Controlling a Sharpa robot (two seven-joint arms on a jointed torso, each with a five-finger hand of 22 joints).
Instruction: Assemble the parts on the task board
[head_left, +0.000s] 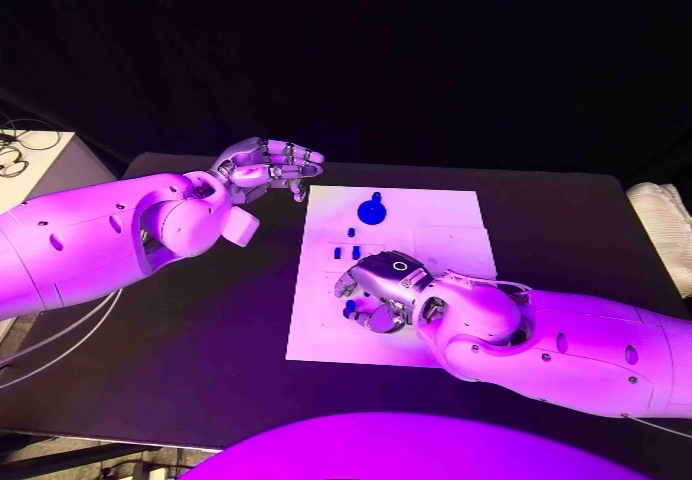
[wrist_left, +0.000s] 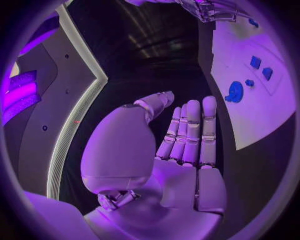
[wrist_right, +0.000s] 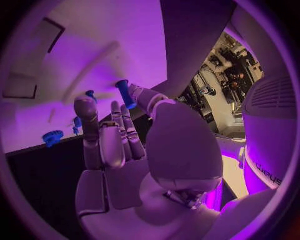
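Note:
The white task board (head_left: 440, 215) lies in the middle of the black table. A round blue part (head_left: 371, 211) sits near its far edge, with small blue pieces (head_left: 351, 232) just nearer. My right hand (head_left: 378, 290) hovers low over the board's near-left area. In the right wrist view its thumb and a fingertip (wrist_right: 115, 106) are apart, not gripping the short blue peg (wrist_right: 125, 93) beyond. The peg (head_left: 351, 312) peeks out beneath the hand in the head view. My left hand (head_left: 268, 164) hangs beyond the board's far-left corner, holding nothing, its fingers (wrist_left: 190, 130) loosely together.
A folded white cloth (head_left: 666, 225) lies at the table's right edge. A white box (head_left: 36, 160) with cables stands off the table's left side. The left wrist view shows the round blue part (wrist_left: 235, 92) and square blue pieces (wrist_left: 255, 62) on the board (wrist_left: 250, 115).

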